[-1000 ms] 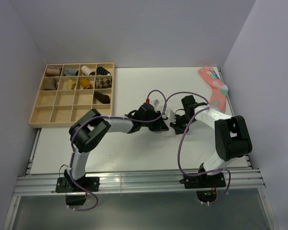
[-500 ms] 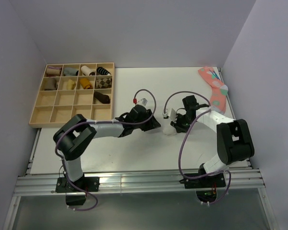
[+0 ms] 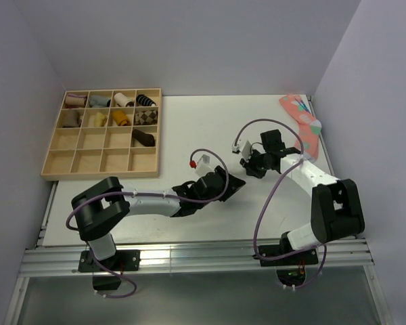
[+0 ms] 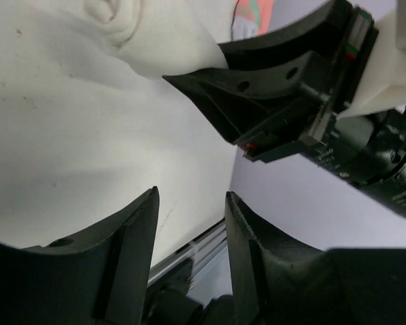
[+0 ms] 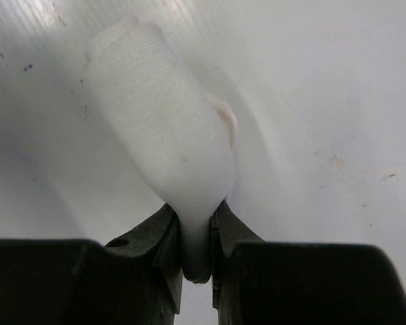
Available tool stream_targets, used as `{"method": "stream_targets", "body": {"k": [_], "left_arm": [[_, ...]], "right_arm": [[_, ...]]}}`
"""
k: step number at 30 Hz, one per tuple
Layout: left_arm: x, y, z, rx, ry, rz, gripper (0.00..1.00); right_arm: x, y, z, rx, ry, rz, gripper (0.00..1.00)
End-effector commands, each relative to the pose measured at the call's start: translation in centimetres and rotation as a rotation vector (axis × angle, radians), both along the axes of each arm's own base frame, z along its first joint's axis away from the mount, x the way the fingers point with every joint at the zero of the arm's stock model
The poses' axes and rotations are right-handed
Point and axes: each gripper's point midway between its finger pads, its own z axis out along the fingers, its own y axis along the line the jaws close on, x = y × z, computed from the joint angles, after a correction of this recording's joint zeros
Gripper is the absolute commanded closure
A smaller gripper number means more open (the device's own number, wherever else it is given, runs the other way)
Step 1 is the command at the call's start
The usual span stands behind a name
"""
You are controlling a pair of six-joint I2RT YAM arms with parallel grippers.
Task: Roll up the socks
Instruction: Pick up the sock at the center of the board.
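A white sock [image 5: 166, 128] is pinched at one end between my right gripper's [image 5: 196, 237] fingers and hangs just over the white table. In the top view the right gripper [image 3: 250, 166] is at mid table, right of centre; the sock is hard to make out there. My left gripper [image 3: 235, 183] is open and empty, just near-left of the right one. In the left wrist view its fingers [image 4: 139, 230] stand apart, with the white sock [image 4: 145, 34] and the right gripper's black body [image 4: 291, 88] ahead of them. A pink patterned sock [image 3: 302, 123] lies flat at the far right.
A wooden compartment tray [image 3: 74, 159] stands at the far left, with several rolled socks [image 3: 122, 118] in its back rows. The table's near edge is a metal rail [image 3: 196, 254]. Walls close in on the left and right.
My left gripper has let go, risen and opened. My right gripper has moved farther back, carrying the white sock with it.
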Motion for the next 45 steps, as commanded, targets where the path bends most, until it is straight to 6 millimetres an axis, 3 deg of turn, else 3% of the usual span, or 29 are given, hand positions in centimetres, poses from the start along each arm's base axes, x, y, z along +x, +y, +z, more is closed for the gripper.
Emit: {"method": "stream_targets", "body": {"k": [1,12,23,34,45], "left_arm": [[2.4,0.6,1.6,-0.163,0.018,0.23,0.51],[6.4,1.1,4.0,-0.31,-0.039,0.417,0.47],[9.1,0.9,7.5,-0.375,-0.122,0.456,0.45],[10.4,0.7,7.7,-0.386,-0.12,0.452,0.46],[11.2,0.7,7.9,-0.376,-0.13,0.436,0.47]], "right_arm": [[2.9,0.9,4.6,0.095,-0.135,-0.086,1.0],[4.0,2.6,10.0,0.237,-0.206,-0.183,1.0],[3.4,2.8,11.5,0.253,-0.233,-0.235,1.0],[2.4,3.4,12.5,0.255,-0.246,-0.222,1.0],[0.8,4.3,11.9,0.24,-0.209,-0.164,1.0]]}}
